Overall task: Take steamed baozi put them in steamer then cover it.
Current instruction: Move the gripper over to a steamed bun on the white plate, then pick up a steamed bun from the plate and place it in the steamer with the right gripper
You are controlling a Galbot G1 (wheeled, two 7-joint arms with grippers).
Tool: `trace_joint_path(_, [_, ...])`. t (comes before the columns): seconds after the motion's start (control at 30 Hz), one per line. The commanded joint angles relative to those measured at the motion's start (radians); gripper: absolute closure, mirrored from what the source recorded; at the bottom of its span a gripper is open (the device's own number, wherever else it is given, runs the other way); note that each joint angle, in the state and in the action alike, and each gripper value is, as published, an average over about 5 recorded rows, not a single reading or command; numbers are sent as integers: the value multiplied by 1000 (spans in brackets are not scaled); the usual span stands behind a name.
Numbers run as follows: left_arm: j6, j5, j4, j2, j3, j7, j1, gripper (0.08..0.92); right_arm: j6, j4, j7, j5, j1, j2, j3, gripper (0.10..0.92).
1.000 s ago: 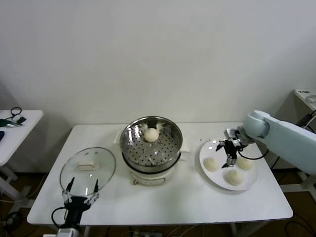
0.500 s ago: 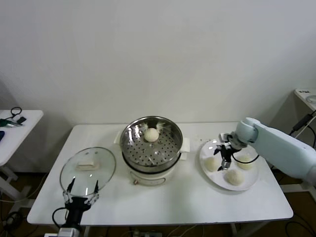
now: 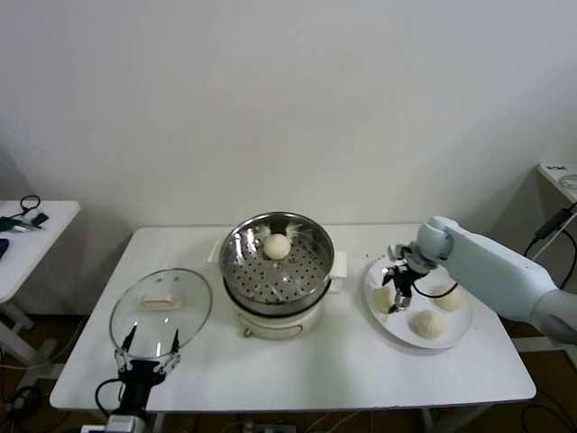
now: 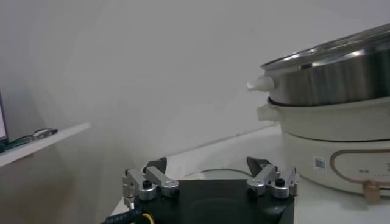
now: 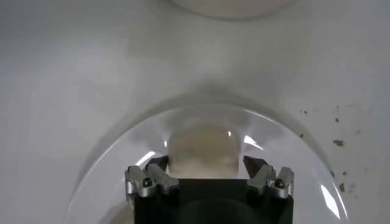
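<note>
My right gripper [image 3: 394, 290] straddles the leftmost baozi [image 5: 201, 152] on the plate [image 3: 460, 336], jaws part-closed around it, grip unconfirmed

Shiny perforated steel steamer [image 3: 277, 262], clear glass cover [image 3: 160, 308], glossy white plate [image 3: 377, 305]

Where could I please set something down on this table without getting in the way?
The table has a bare strip along its front edge, between the pot and the plate. It is crowded on the plate, where the right claw straddles a bun, and by the lid near the left claw.
</note>
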Motion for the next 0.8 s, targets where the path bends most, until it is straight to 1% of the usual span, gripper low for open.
trace_joint_path(0.03, [1, 1, 2, 0, 1, 0, -2, 177, 8, -35, -11, -6, -6, 23, 0, 278])
trace_joint_path(0.23, [1, 1, 2, 0, 0, -1, -1, 177, 17, -40, -14, -1, 1, 27, 6, 328])
trace_joint_path(0.47, [1, 2, -3, 1, 0, -1, 3, 177, 20, -12, -15, 35, 63, -1, -19, 345])
trace_joint_path(0.6, [0, 2, -6, 2, 0, -1, 6, 177, 19, 18, -15, 100, 182, -29, -84, 346])
trace_joint_path(0.8, [0, 3, -12, 3, 4, -1, 11, 177, 13, 57, -19, 277, 444, -38, -257, 347])
